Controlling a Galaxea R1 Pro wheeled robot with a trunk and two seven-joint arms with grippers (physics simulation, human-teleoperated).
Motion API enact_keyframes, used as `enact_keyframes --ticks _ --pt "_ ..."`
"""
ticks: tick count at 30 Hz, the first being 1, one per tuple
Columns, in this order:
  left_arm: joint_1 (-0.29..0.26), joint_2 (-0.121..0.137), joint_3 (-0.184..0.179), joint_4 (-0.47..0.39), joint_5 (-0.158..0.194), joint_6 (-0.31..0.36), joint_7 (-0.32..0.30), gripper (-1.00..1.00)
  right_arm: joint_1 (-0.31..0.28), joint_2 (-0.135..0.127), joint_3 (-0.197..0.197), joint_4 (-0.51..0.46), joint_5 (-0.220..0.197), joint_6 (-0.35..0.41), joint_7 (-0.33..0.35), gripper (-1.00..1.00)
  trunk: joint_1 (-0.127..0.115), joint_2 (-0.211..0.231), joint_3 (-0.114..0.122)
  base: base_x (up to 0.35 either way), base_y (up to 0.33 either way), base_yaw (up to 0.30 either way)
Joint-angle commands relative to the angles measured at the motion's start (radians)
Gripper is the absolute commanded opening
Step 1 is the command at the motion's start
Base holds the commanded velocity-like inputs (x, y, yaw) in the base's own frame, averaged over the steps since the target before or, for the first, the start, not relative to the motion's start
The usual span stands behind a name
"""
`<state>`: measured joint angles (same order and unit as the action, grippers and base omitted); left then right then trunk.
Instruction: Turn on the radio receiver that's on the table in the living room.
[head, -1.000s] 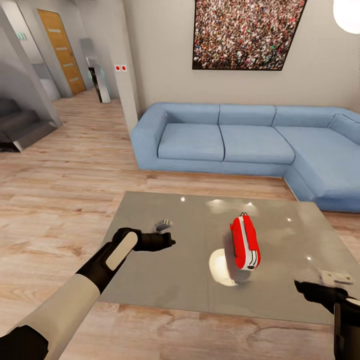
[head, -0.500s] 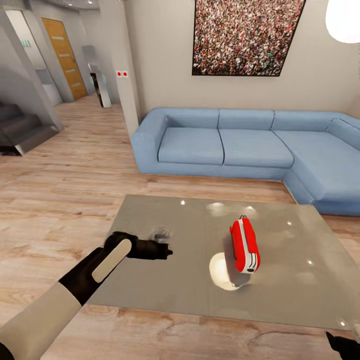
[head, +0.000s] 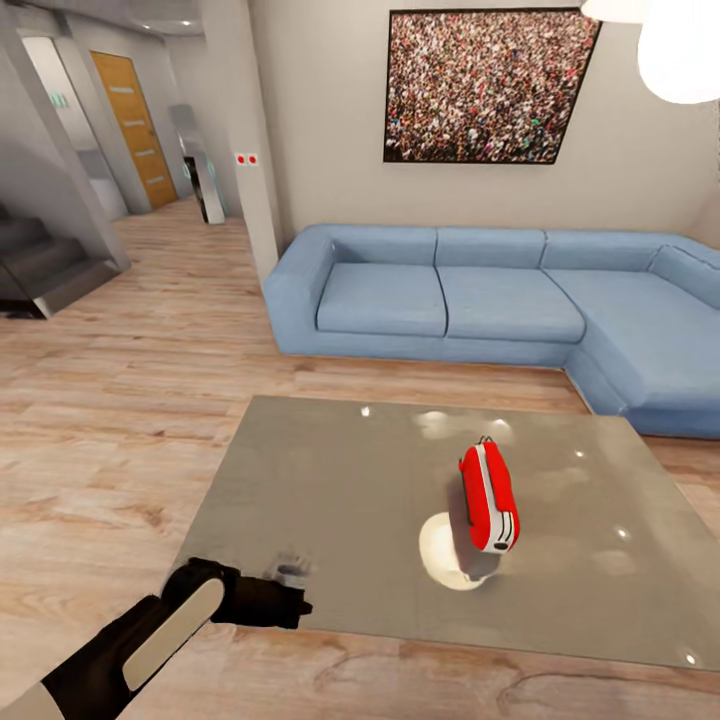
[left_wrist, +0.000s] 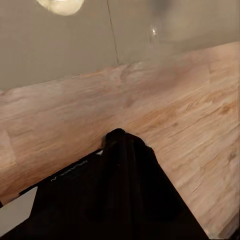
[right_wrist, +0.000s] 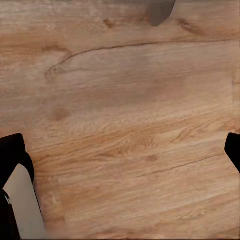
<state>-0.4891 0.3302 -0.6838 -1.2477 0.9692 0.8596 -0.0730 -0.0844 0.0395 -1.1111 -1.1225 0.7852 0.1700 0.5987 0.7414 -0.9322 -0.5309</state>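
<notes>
One radio receiver (head: 489, 497), red, standing on edge on one table (head: 330, 500), long axis running away toward one blue sofa (head: 480, 290); well ahead and right of left pincer (head: 296, 604). No readable writing. Left pincer at table's near edge, state unclear. Right pincer (right_wrist: 120, 165) spread wide above wood floor (right_wrist: 125, 100).

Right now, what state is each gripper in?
Left gripper: looks shut, holding nothing, at the table's near edge.
Right gripper: open, empty, over the wood floor.
</notes>
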Motion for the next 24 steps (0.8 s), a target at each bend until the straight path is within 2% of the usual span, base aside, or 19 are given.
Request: enact_keyframes --ticks 1,4,5,8,10,12,14,16,18,20,21,23,24 --pt "0.013 0.004 0.000 0.007 0.001 -0.012 0.000 -1.00 0.000 -0.001 -0.010 0.022 0.009 -0.010 -0.002 1.00 0.000 0.000 0.002 0.000 0.000 0.000" --pt "0.069 0.019 -0.005 0.082 0.002 -0.118 -0.002 -1.00 0.000 -0.007 -0.058 0.173 0.059 -0.067 -0.017 1.00 0.000 0.000 0.007 0.000 0.000 0.000" --pt "0.079 0.020 -0.019 0.119 0.002 -0.150 -0.003 -1.00 0.000 -0.013 -0.066 0.226 0.076 -0.090 -0.029 1.00 0.000 0.000 0.008 0.000 0.000 0.000" --pt "0.093 0.016 -0.107 0.233 0.006 -0.223 -0.003 -1.00 0.000 -0.043 -0.076 0.370 0.113 -0.146 -0.081 1.00 0.000 0.000 0.013 0.000 0.000 0.000" --pt "0.098 0.007 -0.201 0.316 0.012 -0.299 -0.002 -1.00 0.000 -0.073 -0.079 0.503 0.133 -0.183 -0.138 1.00 0.000 0.000 0.016 0.000 0.000 0.000" --pt "0.099 0.003 -0.242 0.350 0.015 -0.338 -0.001 -1.00 0.000 -0.088 -0.079 0.569 0.141 -0.200 -0.169 1.00 0.000 0.000 0.019 0.000 0.000 0.000" --pt "0.100 -0.005 -0.299 0.412 0.031 -0.396 0.000 -1.00 0.000 -0.117 -0.075 0.692 0.165 -0.226 -0.228 1.00 0.000 0.000 0.023 0.000 0.000 0.000" --pt "0.101 -0.021 -0.320 0.467 0.052 -0.421 -0.002 -1.00 0.000 -0.129 -0.072 0.768 0.189 -0.236 -0.263 1.00 0.000 0.000 0.026 0.000 0.000 0.000" --pt "0.101 -0.051 -0.331 0.539 0.070 -0.436 -0.003 -1.00 0.001 -0.134 -0.070 0.822 0.215 -0.241 -0.291 1.00 0.000 0.000 0.029 0.000 0.000 0.000" --pt "0.101 -0.112 -0.338 0.673 0.078 -0.456 -0.005 -1.00 0.001 -0.133 -0.068 0.860 0.250 -0.245 -0.323 1.00 0.000 0.000 0.032 0.000 0.000 0.000" --pt "0.101 -0.130 -0.339 0.710 0.077 -0.464 -0.006 -1.00 0.001 -0.132 -0.067 0.865 0.259 -0.245 -0.331 1.00 0.000 0.000 0.034 0.000 0.000 0.000" --pt "0.101 -0.204 -0.341 0.866 0.075 -0.516 -0.018 -1.00 0.001 -0.128 -0.066 0.883 0.282 -0.246 -0.362 1.00 0.000 0.000 0.037 0.000 0.000 0.000" --pt "0.101 -0.222 -0.341 0.904 0.074 -0.533 -0.022 -1.00 0.001 -0.127 -0.066 0.888 0.285 -0.246 -0.369 1.00 0.000 0.000 0.039 0.000 0.000 0.000"
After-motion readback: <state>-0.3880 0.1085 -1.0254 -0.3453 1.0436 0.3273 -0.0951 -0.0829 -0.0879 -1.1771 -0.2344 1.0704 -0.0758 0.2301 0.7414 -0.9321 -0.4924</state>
